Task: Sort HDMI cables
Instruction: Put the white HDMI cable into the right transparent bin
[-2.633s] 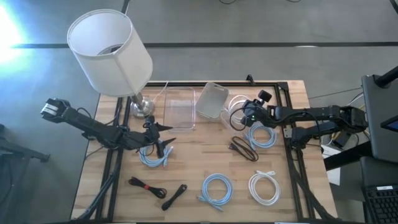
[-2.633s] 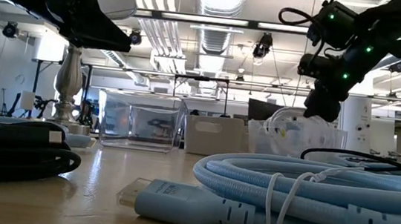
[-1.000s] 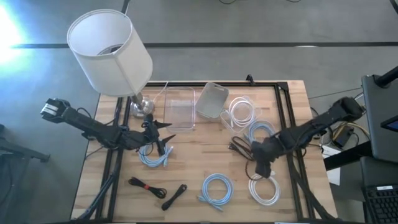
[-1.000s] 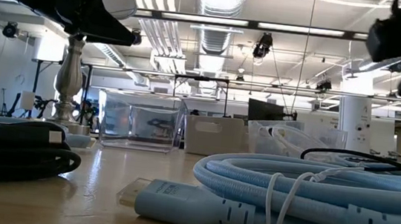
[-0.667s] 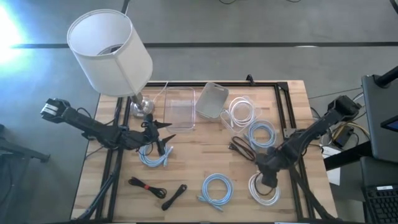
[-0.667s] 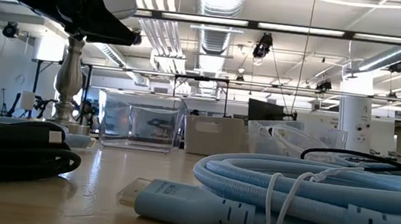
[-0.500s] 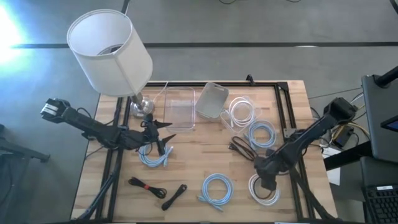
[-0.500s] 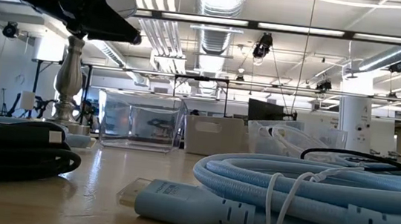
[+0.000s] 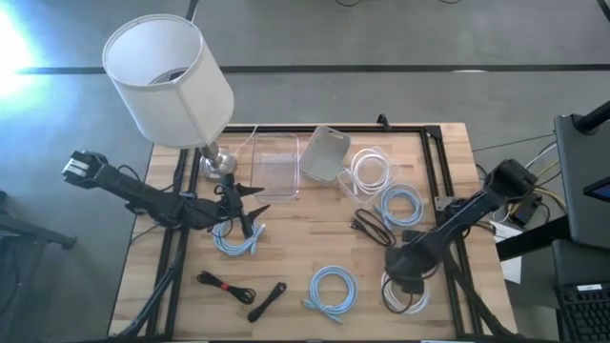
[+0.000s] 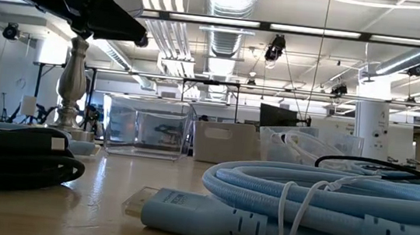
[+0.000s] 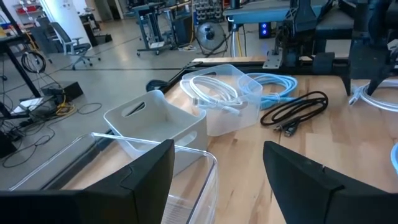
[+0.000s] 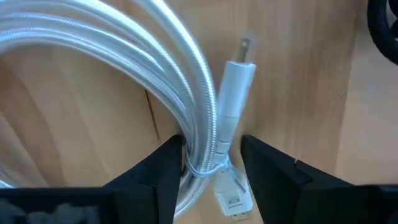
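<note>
A white HDMI coil [image 9: 398, 301] lies on the wood table near its front right. My right gripper [image 9: 408, 276] stands over it, open. In the right wrist view its fingers [image 12: 163, 168] flank the coil's tied strands [image 12: 193, 143] and the plug [image 12: 233, 81] beside them. My left gripper [image 9: 246, 213] hangs open above a light blue coil [image 9: 235, 240] at mid left, with nothing between its fingers [image 11: 149, 171]. Two more light blue coils [image 9: 333, 289] [image 9: 401, 205], a loose black cable [image 9: 374, 230] and two black bundles [image 9: 227, 284] [image 9: 268, 300] lie flat. My right gripper points down with one finger on each side of the white coil's tied strands [image 12: 198, 158] and plug. Whether the fingers touch the cable I cannot tell. The coil lies flat on the table.
A white-shaded lamp [image 9: 170, 81] stands at the far left. A clear tub and an opaque white tub stand at the far middle, and a third tub [image 11: 214, 93] beside them holds a white coil. The table's black frame [image 9: 438, 191] runs along the right side.
My right gripper has moved toward the table's near edge and gone down over the white coil at the front right. The white coil at the far tub has gone down into it; the other coils have not moved.
</note>
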